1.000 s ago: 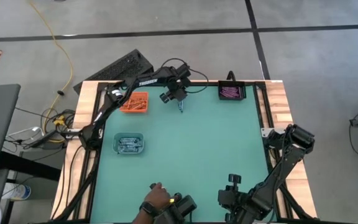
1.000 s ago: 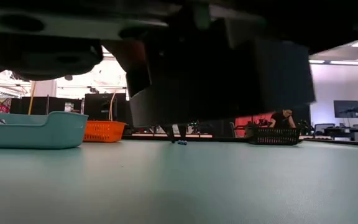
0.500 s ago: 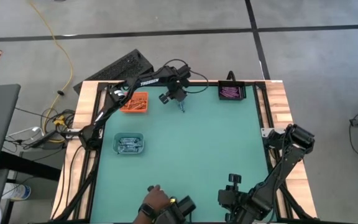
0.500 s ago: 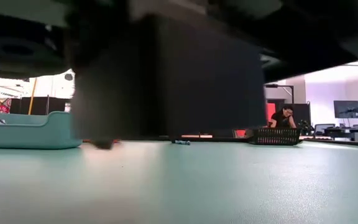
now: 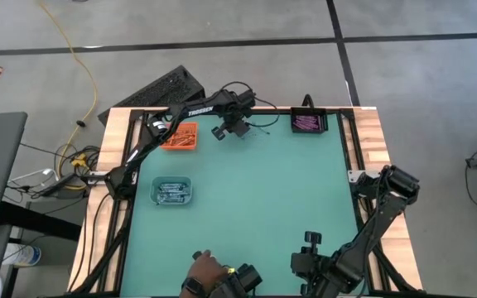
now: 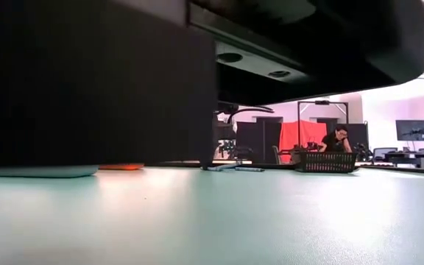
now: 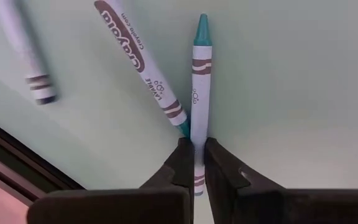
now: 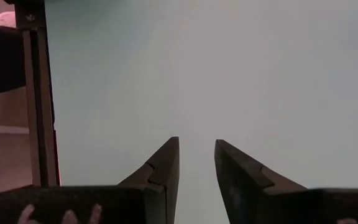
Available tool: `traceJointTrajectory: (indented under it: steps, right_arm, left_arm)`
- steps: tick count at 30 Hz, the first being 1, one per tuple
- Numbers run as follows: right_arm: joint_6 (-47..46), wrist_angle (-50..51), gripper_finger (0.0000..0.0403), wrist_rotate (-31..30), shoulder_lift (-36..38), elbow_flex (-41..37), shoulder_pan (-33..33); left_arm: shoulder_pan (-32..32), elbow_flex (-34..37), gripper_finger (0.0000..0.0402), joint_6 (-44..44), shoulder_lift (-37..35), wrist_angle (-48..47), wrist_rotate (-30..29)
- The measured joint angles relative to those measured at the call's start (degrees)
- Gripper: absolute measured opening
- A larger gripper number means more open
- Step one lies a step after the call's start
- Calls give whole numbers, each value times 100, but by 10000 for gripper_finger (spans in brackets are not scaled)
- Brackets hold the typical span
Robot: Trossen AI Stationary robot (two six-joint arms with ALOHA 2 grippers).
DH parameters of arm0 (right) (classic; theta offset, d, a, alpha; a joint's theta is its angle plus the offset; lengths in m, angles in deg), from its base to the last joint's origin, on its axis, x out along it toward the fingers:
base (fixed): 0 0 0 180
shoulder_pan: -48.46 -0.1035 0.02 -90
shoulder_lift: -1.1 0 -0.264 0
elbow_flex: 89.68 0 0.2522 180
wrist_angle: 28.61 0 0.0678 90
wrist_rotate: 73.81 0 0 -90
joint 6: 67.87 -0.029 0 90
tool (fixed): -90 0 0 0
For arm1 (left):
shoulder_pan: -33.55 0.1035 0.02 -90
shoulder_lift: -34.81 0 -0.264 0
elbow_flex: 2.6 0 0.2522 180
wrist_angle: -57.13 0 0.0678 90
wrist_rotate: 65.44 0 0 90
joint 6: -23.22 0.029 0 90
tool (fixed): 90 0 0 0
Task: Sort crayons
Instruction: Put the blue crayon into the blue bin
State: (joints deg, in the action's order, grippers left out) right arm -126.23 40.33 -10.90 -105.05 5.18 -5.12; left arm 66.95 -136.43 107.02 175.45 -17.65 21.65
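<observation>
My left gripper [image 5: 237, 130] is at the table's far middle, pointing down and almost shut over a blue-grey crayon [image 7: 201, 87] that lies on the teal table. A second crayon [image 7: 143, 61] lies slanted beside it, its tip close to my fingers. A third crayon [image 7: 28, 56] lies farther off. Purple crayons fill the black tray [image 5: 309, 123], orange ones the orange tray [image 5: 179, 136], and blue-grey ones the light blue tray [image 5: 172, 191]. My right gripper [image 8: 196, 155] hangs open over bare table near the near right corner [image 5: 309, 244]. My left gripper is closing its two fingers over the blue-grey crayon near its blunt end [image 7: 197, 134]. The fingers come from above, pointing down, and lie across the crayon. The crayon lies flat on the table, its pointed tip [image 7: 201, 25] away from the fingers.
A person's hand [image 5: 205, 269] is at the table's near edge, beside a dark object that blocks most of the low view. Black rails [image 5: 348, 149] run along the table's sides. A person sits in the room beyond the black tray [image 6: 327, 160].
My left gripper has tipped to point more steeply down, staying at the far middle, and its fingers have closed over the blue-grey crayon. The person's hand at the near edge has drawn a little toward the left, and the dark object has come across the low view.
</observation>
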Motion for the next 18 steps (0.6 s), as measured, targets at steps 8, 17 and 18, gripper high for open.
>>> traceJointTrajectory:
  steps: [8,17,18]
  right_arm:
    - [36,111,120,4,0,0,-9]
    - [36,122,120,4,0,0,-4]
    - [36,122,120,4,0,0,-4]
  left_arm:
    - [-24,1,2,-241,0,-69,-138]
    - [-201,-175,0,-573,17,-494,-356]
    - [-196,-176,0,-646,17,-506,-341]
